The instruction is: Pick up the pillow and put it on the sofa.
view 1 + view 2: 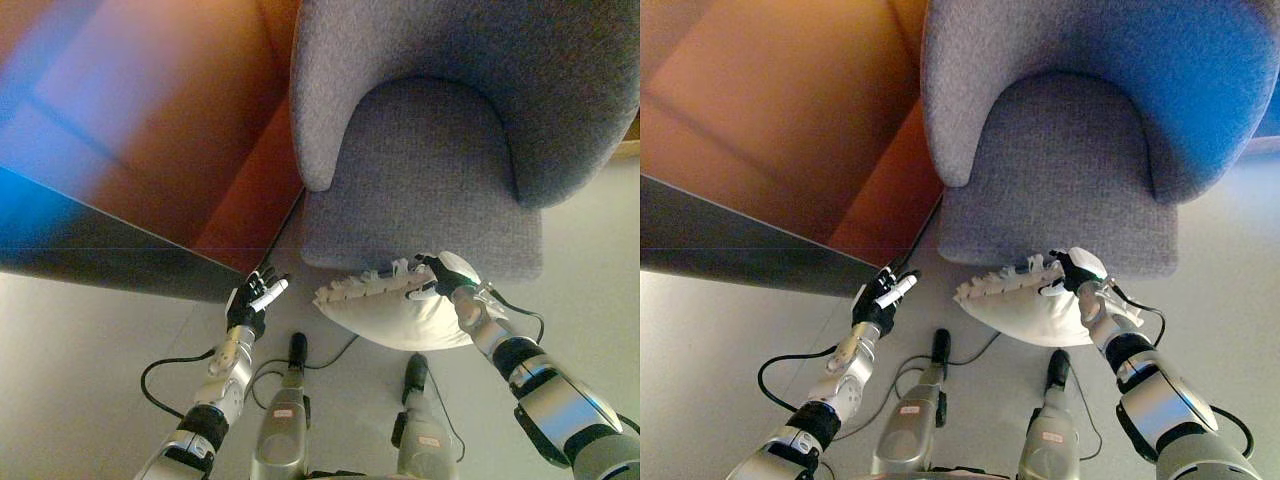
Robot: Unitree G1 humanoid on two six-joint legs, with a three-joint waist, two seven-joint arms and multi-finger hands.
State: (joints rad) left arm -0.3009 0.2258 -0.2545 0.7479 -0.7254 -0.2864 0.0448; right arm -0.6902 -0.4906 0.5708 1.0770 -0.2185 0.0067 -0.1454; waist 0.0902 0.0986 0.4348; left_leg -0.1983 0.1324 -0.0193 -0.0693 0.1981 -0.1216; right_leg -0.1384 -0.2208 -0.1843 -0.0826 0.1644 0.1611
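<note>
White fringed pillow (395, 315): we reach for its top edge with our right hand (447, 277), fingers spread, just before the grey sofa (420, 190) seat, ready for gripping. Left hand (255, 298): idle, fingers relaxed apart.

I can read no text, label, number or sign on anything I see from here.
</note>
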